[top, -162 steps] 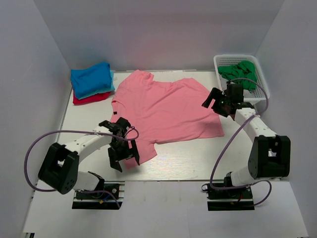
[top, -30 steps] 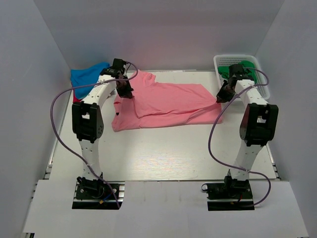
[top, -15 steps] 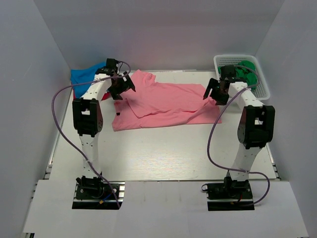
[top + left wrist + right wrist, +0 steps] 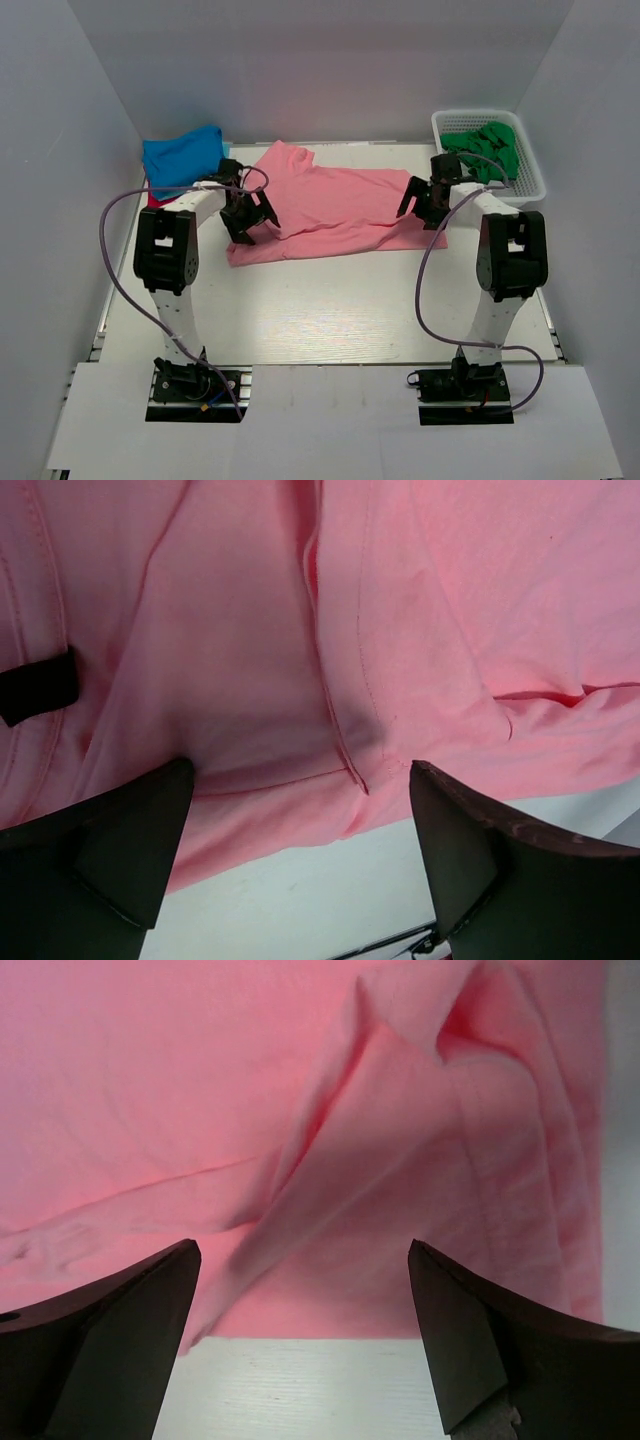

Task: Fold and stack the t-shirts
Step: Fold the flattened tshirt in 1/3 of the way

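Note:
The salmon-pink t-shirt [image 4: 335,205] lies folded lengthwise into a wide band across the back of the table. My left gripper [image 4: 250,215] is open and empty, hovering over its left end; the left wrist view shows pink cloth [image 4: 400,630], a seam and the dark neck label [image 4: 35,685]. My right gripper [image 4: 422,203] is open and empty over the right end, where the right wrist view shows folded pink layers [image 4: 380,1160] and the shirt's edge. A folded blue shirt [image 4: 180,157] sits on a red one [image 4: 153,200] at the back left.
A white basket [image 4: 530,165] at the back right holds green cloth [image 4: 484,146]. Grey walls enclose the table on three sides. Bare white table [image 4: 330,310] lies in front of the pink shirt.
Since 5.4 s ago the near edge of the pink shirt was folded back toward its middle. In the last second both grippers let go, opened and drew back toward the near side.

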Motion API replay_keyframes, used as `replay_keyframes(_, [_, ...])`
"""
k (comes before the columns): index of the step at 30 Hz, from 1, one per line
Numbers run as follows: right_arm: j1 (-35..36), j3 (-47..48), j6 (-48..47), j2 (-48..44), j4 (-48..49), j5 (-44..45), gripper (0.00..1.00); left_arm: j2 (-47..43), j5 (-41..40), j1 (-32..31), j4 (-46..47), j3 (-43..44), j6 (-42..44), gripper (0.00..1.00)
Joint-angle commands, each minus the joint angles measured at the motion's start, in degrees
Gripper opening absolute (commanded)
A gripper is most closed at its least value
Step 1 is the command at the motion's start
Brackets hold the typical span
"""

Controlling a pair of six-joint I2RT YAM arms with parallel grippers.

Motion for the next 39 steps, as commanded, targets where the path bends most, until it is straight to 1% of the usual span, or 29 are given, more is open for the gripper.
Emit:
replay_keyframes(1, [-1.09, -3.11, 3.41, 1.93, 1.94, -0.01, 0.9, -3.0, -1.84, 0.97, 2.52, -4.85, -1.55, 1.0])
replay_keyframes(3, [-2.06, -7.22, 4.12, 1.49, 2.03, 0.34, 0.9, -5.45, -5.86, 0.97, 2.52, -7.75, -1.56, 1.0])
replay_keyframes(5, [-3.37, -10.65, 5.97, -0.25, 1.94, -0.1, 0.9, -6.86, -6.5, 0.97, 2.52, -10.57, -2.17, 1.0])
replay_keyframes(6, [-3.55, -12.07, 6.32, -1.92, 2.55, 0.16, 0.9, -8.26, -8.5, 0.97, 2.52, -11.53, -2.17, 1.0])
replay_keyframes(7, [-3.82, -16.34, 7.19, -2.72, 2.82, 0.17, 0.9, -8.88, -9.21, 0.97, 2.0, -13.54, -2.78, 1.0])
replay_keyframes(9, [-4.7, -18.92, 7.64, -6.39, 3.0, 1.57, 0.9, -9.41, -9.92, 0.97, 1.99, -15.4, -3.4, 1.0])
replay_keyframes(10, [-4.87, -22.24, 7.64, -7.12, 3.0, 1.92, 0.9, -10.2, -9.92, 0.97, 1.99, -16.89, -3.4, 1.0])
replay_keyframes(13, [-5.93, -25.68, 7.47, -10.63, 0.89, 3.59, 0.9, -11.6, -11.5, 1.5, 1.47, -18.39, -4.54, 1.0])
replay_keyframes(16, [-6.19, -27.98, 7.55, -13.88, -2.79, 7.8, 0.9, -13.54, -13.43, 1.5, 0.15, -19.71, -4.55, 1.0])
replay_keyframes(19, [-6.02, -29.21, 6.94, -18.0, -4.56, 8.86, 0.9, -15.91, -13.44, 1.5, -0.9, -20.33, -4.02, 1.0])
replay_keyframes(22, [-5.67, -29.31, 3.96, -22.57, -5.26, 9.04, 0.9, -18.37, -12.04, 1.5, -0.91, -20.85, -3.4, 1.0])
replay_keyframes(23, [-5.4, -28.35, 1.25, -23.46, -4.83, 8.26, 0.9, -19.08, -10.99, 1.5, -0.91, -20.86, -3.4, 1.0])
replay_keyframes(24, [-4.88, -27.73, 0.35, -23.99, -2.82, 4.68, 0.9, -19.69, -10.2, 0.98, -0.91, -20.86, -3.4, 1.0])
replay_keyframes(25, [-4.18, -27.2, -1.92, -26.43, -1.76, 4.48, 0.9, -20.83, -8.62, 0.97, -0.12, -20.34, -2.88, 1.0])
replay_keyframes(26, [-3.65, -25.28, -2.98, -26.98, -0.53, 1.78, 0.9, -20.84, -8.0, 0.36, 0.49, -20.33, -2.88, 1.0])
replay_keyframes(27, [-2.6, -24.39, -5.08, -27.51, -0.52, 0.79, 0.9, -21.54, -7.47, 0.36, 0.5, -18.24, -2.88, 1.0])
replay_keyframes(29, [-0.84, -21.58, -6.07, -29.26, -0.17, 0.08, 0.9, -22.07, -4.84, 0.36, 1.11, -15.95, -1.21, 1.0])
replay_keyframes(30, [0.13, -21.05, -6.85, -29.62, 0.1, -0.01, 0.9, -22.07, -3.87, -0.16, 1.72, -15.94, -1.21, 1.0])
replay_keyframes(33, [0.75, -22.62, -4.59, -30.59, 2.38, -0.36, 0.9, -22.07, -1.15, -1.31, 6.64, -16.73, 0.54, 1.0])
replay_keyframes(34, [0.66, -22.89, -4.4, -29.98, 2.73, -0.62, 0.9, -22.07, 1.04, -2.27, 6.65, -16.73, 0.55, 1.0])
replay_keyframes(35, [0.66, -23.15, -3.62, -29.54, 3.0, -0.89, 0.9, -20.94, 1.06, -2.89, 6.65, -15.77, 1.86, 1.0])
replay_keyframes(36, [0.49, -23.07, -3.0, -29.45, 2.82, -0.89, 0.9, -20.15, 1.06, -3.5, 4.22, -14.89, 1.87, 1.0])
replay_keyframes(37, [0.49, -23.15, -1.95, -28.92, 3.0, -1.58, 0.9, -18.92, -1.64, -4.73, 2.97, -14.27, 2.39, 1.0])
replay_keyframes(39, [0.31, -23.42, -1.15, -28.48, 3.52, -2.99, 0.9, -18.91, -3.85, -5.44, 1.47, -14.27, 2.4, 1.0])
